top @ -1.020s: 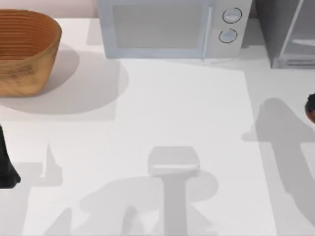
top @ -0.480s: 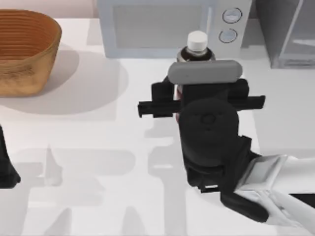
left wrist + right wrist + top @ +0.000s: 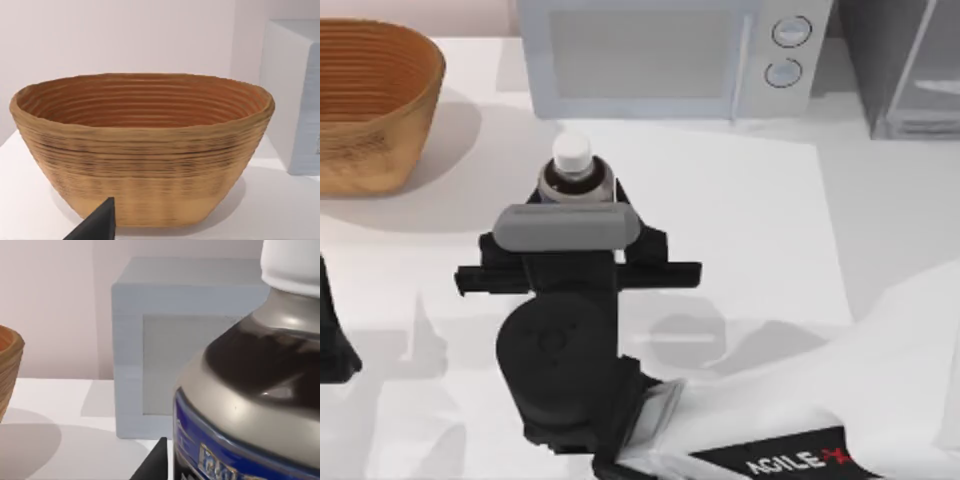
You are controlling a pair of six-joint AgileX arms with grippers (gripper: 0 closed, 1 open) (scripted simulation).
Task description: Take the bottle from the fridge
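Note:
The bottle (image 3: 572,165) has a white cap, a greyish neck and a dark body, and stands upright over the table left of centre, in front of the microwave. My right gripper (image 3: 570,205) is shut on its body, and the wrist housing covers most of the bottle from above. In the right wrist view the bottle (image 3: 250,390) is very close, with a blue label band. The fridge (image 3: 905,70) is the dark grey cabinet at the back right corner. My left gripper (image 3: 332,345) is parked at the table's left edge.
A woven basket (image 3: 370,100) stands at the back left, and the left wrist view faces the basket (image 3: 140,150) directly. A light-grey microwave (image 3: 650,60) with two knobs lines the back middle. The right arm's white link crosses the front right.
My right arm came in from the right holding the bottle. It carried the bottle leftward from in front of the microwave's knobs to left of the table's centre. The left arm stayed still.

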